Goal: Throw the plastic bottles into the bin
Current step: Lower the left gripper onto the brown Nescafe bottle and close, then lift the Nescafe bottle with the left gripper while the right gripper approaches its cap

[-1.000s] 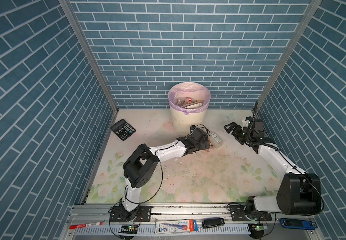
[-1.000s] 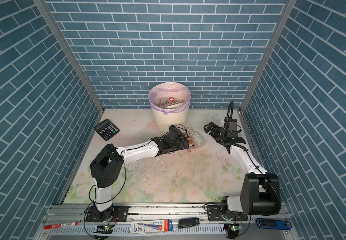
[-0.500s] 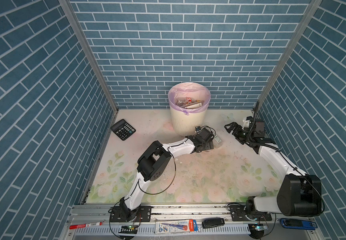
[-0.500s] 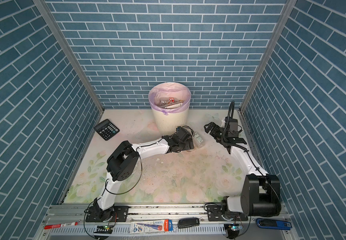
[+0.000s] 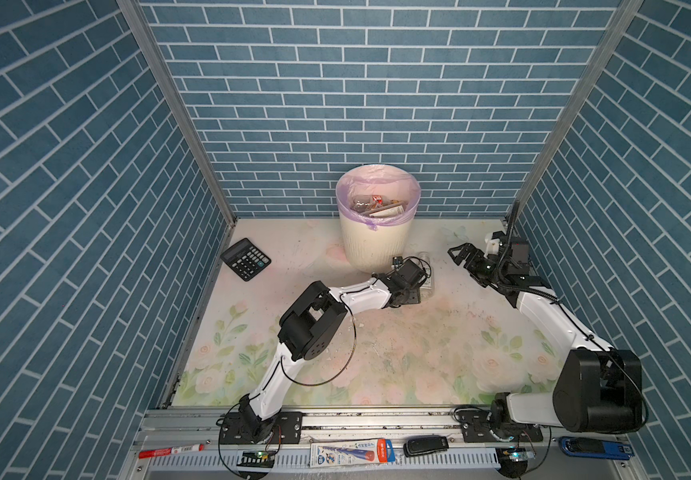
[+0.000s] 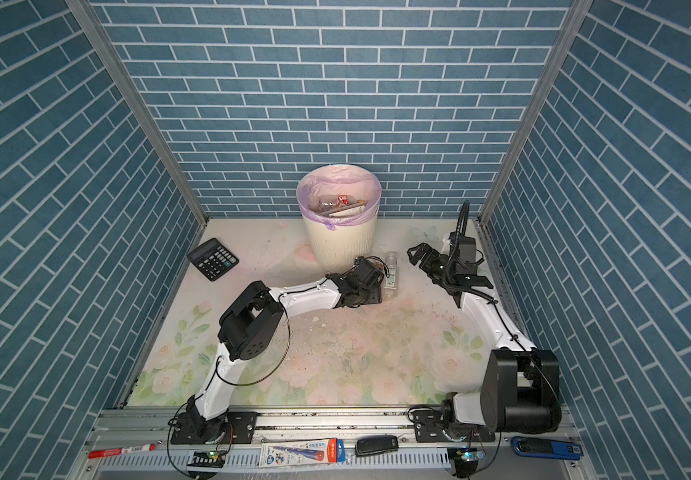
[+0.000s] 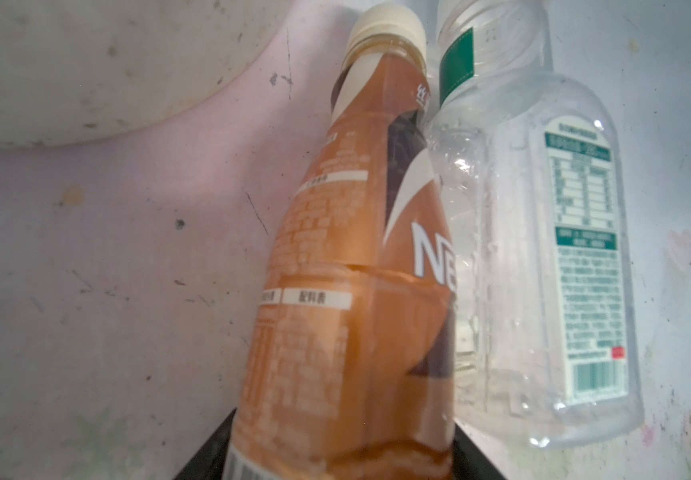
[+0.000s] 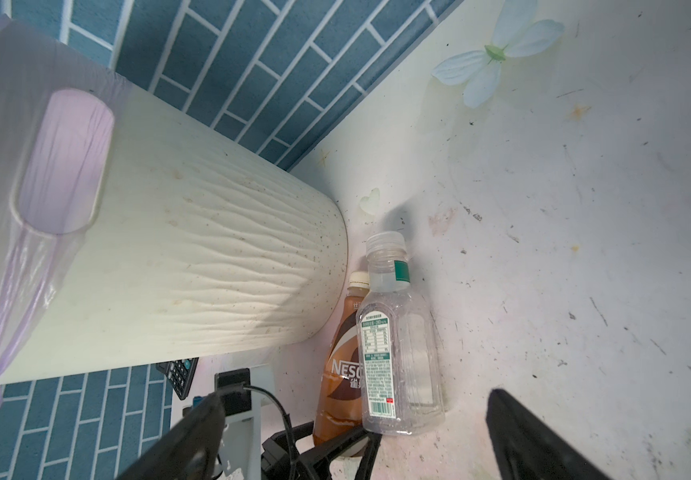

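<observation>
Left wrist: brown btl (image 7: 352, 257) between fingers of closing left claw (image 7: 344, 451), not gripped yet.

brown bottle (image 7: 348, 291), base past the left wrist view's edge

Saw blue brick-pattern walls (image 5: 356, 104) on three sides, metal posts (image 5: 177, 112) at the back corners, scuffed pale floral floor (image 5: 418, 353) below.

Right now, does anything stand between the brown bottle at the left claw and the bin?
Nothing visible does. The brown bottle lies by the bin, the clear bottle on its far side. Only the bin's own tall wall must be cleared.
</observation>
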